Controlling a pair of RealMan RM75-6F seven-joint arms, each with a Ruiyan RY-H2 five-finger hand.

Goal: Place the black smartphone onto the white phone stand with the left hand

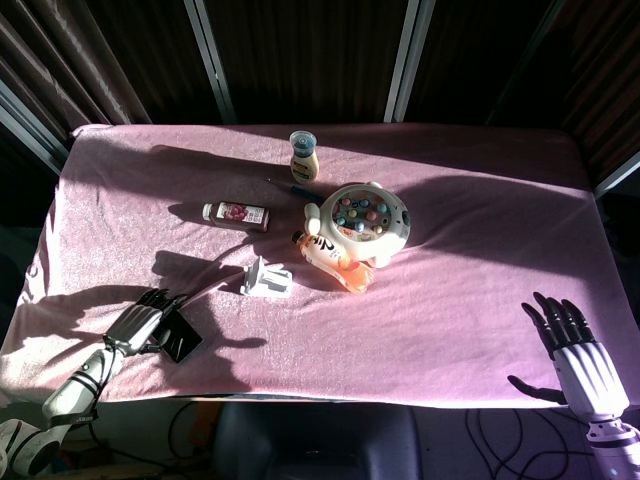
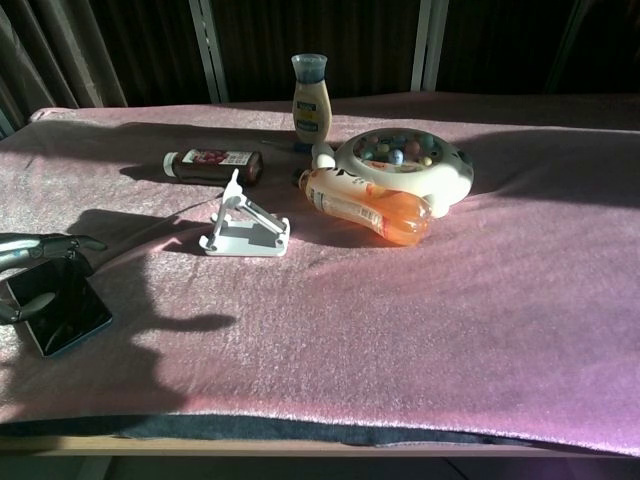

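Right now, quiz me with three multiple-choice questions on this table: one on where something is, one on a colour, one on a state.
1. Where is the black smartphone?
A. On the white phone stand
B. In the left hand, near the table's front left edge
C. Beside the right hand

2. What colour is the table cloth?
A. Pink
B. Green
C. White

3. What state is the right hand in?
A. Gripping a bottle
B. Open, holding nothing
C. Pressing the stand

Answers: B, the left hand holds it, away from the stand; A, pink cloth covers the table; B, its fingers are spread and empty.

Silver-grey left robot hand (image 1: 140, 322), black-fingered white right robot hand (image 1: 580, 362)
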